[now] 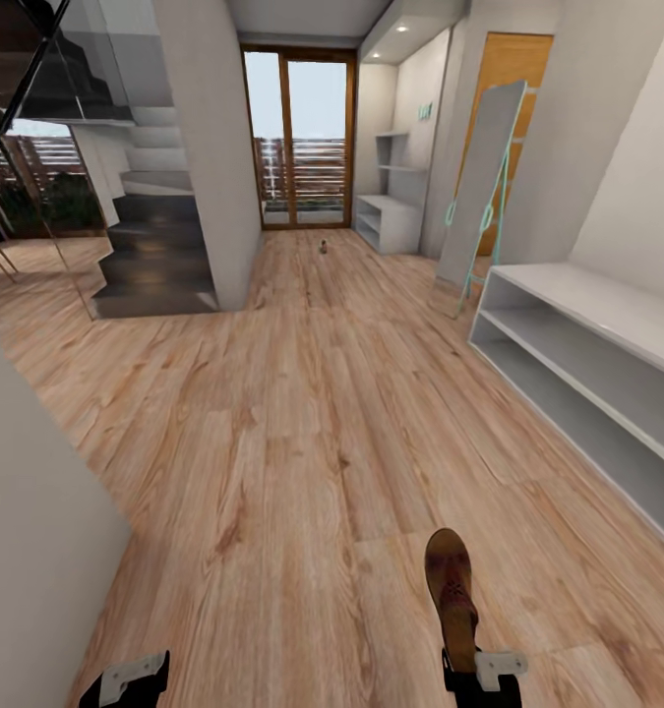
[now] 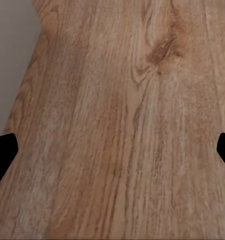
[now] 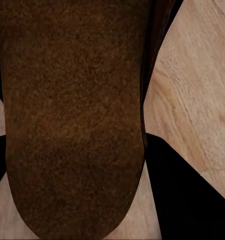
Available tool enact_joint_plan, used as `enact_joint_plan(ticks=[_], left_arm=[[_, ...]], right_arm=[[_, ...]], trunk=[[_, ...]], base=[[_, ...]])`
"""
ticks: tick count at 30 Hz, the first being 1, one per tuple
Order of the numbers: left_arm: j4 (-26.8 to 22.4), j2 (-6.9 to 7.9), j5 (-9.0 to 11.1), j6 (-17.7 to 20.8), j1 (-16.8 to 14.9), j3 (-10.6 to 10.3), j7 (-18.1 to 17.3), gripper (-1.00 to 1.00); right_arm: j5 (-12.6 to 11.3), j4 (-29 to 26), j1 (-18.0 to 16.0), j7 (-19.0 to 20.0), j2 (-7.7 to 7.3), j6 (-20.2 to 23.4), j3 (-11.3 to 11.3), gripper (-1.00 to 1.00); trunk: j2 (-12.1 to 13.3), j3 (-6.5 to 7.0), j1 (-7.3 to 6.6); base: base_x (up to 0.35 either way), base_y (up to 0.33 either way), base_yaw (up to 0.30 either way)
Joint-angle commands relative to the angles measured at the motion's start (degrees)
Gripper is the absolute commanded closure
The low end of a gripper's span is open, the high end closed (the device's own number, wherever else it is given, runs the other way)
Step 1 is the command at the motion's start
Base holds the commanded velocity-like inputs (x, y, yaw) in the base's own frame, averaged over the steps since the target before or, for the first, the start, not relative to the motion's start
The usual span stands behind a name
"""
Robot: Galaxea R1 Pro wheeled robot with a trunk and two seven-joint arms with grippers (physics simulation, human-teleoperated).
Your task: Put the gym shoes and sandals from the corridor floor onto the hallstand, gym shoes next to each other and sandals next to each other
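We see 1 sandal point(image 1: 451, 590) held up in front of us by the right gripper point(image 1: 481, 677), at the lower right of the head view. Its long axis runs away from us, in line with the floor planks, and the rounded end points up the corridor. In the right wrist view the sandal point(image 3: 72, 120) sits between the 2 dark fingers point(image 3: 185, 200), its brown grainy face toward the camera, so this claw is closed on the sandal.

The left gripper point(image 1: 125, 680) shows at the bottom left of the head view, above bare floor. In the left wrist view its fingertips point(image 2: 2, 150) stand at the 2 side edges of the picture with only wood floor point(image 2: 117, 125) between them, so this claw is spread wide and holds nothing.

The wood floor point(image 1: 302, 413) lies open ahead of us for a long stretch. To our right, the near white bench unit point(image 1: 607, 354) stands along the wall, its 2 open shelf levels facing the corridor. A leaning mirror point(image 1: 481, 187) stands past its far end. A grey wall point(image 1: 36, 511) bounds the floor at our left. Farther off we see the stairs point(image 1: 159, 246), a glass door point(image 1: 299, 138) at the end, and the far bench point(image 1: 389, 221) just right of that door. A small dark object point(image 1: 325, 247) lies on the floor near the door, too small to identify.
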Motion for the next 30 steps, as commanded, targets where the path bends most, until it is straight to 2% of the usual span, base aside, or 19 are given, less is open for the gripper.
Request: enact_joint_plan(ticks=[1,18,30], left_arm=[[0.0,-0.01,0.1,-0.2,0.0,0.1,-0.1,-1.00],[0.0,0.00,0.2,-0.2,0.0,0.1,-0.1,-1.00],[0.0,0.00,0.2,-0.2,-0.1,0.1,-0.1,-1.00]], right_arm=[[-0.1,0.0,0.0,-0.4,-0.04,-0.1,0.5,1.00],[-0.1,0.2,0.0,-0.4,-0.02,-0.1,0.5,1.00],[-0.1,0.2,0.0,-0.4,0.00,-0.1,0.5,1.00]], trunk=[[0.0,-0.05,0.02],[0.0,-0.05,0.02],[0.0,-0.05,0.02]], base=[[0.338,0.000,0.000],[0.338,0.016,0.000],[0.306,0.177,0.000]])
